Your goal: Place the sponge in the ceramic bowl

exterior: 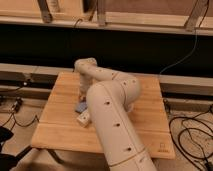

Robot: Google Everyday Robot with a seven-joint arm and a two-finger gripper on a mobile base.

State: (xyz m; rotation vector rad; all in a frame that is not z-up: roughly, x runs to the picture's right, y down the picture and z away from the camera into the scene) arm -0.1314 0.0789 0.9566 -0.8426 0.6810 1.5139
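Note:
The sponge (80,107) shows as a small blue pad lying on the wooden table (60,125), left of the middle. My arm folds back over the table, and its far end comes down right above the sponge. The gripper (82,98) is at that end, just over or on the sponge's far edge; I cannot tell whether they touch. The ceramic bowl is hidden, with the thick arm covering the middle of the table.
A white bar-shaped object (84,119) lies just in front of the sponge, against the arm. Cables (192,132) trail on the floor to the right and left of the table. A dark shelf and rails (150,30) run along behind it.

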